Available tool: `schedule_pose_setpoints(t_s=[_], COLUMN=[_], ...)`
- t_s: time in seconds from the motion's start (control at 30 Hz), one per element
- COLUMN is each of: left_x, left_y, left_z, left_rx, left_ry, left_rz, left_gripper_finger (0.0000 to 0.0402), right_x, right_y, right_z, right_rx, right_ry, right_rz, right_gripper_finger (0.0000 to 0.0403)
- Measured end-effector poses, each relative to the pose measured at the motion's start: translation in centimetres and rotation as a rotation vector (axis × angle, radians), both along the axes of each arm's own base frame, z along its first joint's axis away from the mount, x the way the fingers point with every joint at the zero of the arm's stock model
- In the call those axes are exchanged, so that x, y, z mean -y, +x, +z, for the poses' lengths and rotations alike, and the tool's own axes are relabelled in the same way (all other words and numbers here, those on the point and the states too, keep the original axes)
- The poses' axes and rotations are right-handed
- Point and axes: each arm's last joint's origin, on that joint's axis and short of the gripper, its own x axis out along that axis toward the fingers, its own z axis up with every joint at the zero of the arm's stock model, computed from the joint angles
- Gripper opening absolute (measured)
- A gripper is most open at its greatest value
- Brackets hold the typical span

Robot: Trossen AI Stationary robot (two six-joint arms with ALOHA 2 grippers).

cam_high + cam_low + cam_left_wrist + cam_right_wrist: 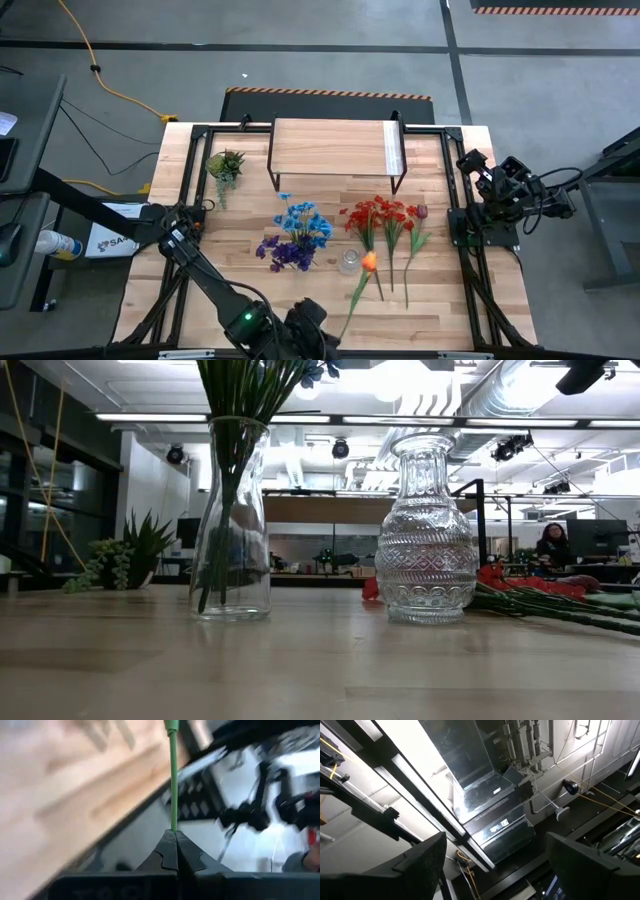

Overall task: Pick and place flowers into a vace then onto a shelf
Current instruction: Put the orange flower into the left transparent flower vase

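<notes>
An orange flower point(368, 262) on a long green stem lies slantwise toward the near edge, its head beside the clear patterned vase point(348, 262) point(425, 535). My left gripper point(320, 322) point(173, 832) sits at the near edge, shut on that stem. A second clear vase point(232, 520) holds the blue and purple flowers point(298, 235) by their stems. Red flowers point(383, 218) point(520, 588) and a maroon tulip point(421, 212) lie flat on the table. The shelf point(335, 150) stands at the far side. My right gripper point(475, 165) point(495, 865) is parked at the right edge, open, pointing at the ceiling. My left gripper pinches the orange flower's green stem point(173, 820) near its lower end between its two shut fingertips. The stem runs straight out from the fingertips, along the line of the fingers. I cannot tell whether the flower is lifted clear of the table.
A small spiky potted plant point(225, 165) point(125, 555) stands at the far left of the table. A black frame point(455, 215) runs along the table's sides. Bare wood shows at the near left point(215, 255). A person point(552, 545) sits far off in the room.
</notes>
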Motion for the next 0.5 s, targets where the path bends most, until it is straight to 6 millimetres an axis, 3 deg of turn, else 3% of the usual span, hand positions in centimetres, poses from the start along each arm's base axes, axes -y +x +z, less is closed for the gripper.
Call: schedule_pose_setpoints(t_s=[0.2,0.33,0.5], left_x=[0.3,1.2,2.9], left_y=[-0.1,-2.2,-5.9], left_z=[2.3,5.1,6.9], left_rx=[0.229,0.323,0.372], left_ry=[0.274,0.479,0.69], left_rz=[0.096,0.201,0.349], left_gripper_finger=[0.002,0.002,0.002], right_x=[0.0,0.0,0.0], right_y=[0.0,0.0,0.0], right_z=[0.0,0.0,0.0], right_rx=[-0.004,-0.003,0.0], right_ry=[-0.004,0.0,0.003], right_rz=[0.002,0.009,0.023], right_gripper_finger=[0.0328,0.0328,0.0328])
